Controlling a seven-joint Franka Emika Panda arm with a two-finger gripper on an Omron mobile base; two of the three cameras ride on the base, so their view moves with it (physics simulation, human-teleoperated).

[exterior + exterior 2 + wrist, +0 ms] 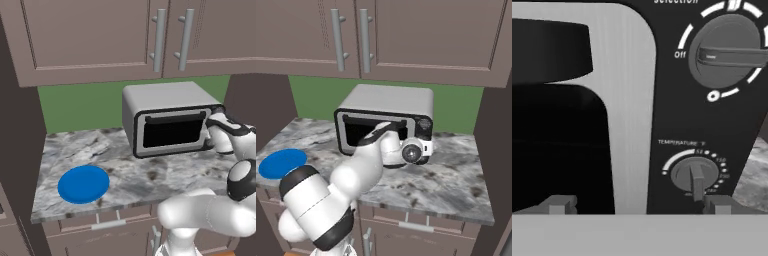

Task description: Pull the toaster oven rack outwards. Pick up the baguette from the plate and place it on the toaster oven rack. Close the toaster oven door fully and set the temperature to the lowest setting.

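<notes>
The two grey fingers (639, 204) stand wide apart and hold nothing. One tip rises just below the temperature knob (694, 174), the other sits low in front of the dark glass of the toaster oven door (557, 125). That door looks shut against the toaster oven (167, 117), with its bar handle (549, 50) along the top edge. The step in hand appears to be setting the temperature. To do it well, the fingers should centre on the small lower knob, not the larger selector knob (724, 52) above, close across its ridge, then turn toward the low end of the arc. The white arm reaches forward over the grey worktop (125, 175), hand close to the oven's right-hand panel. The blue plate (83, 184) lies well left, bare; the baguette cannot be seen.
</notes>
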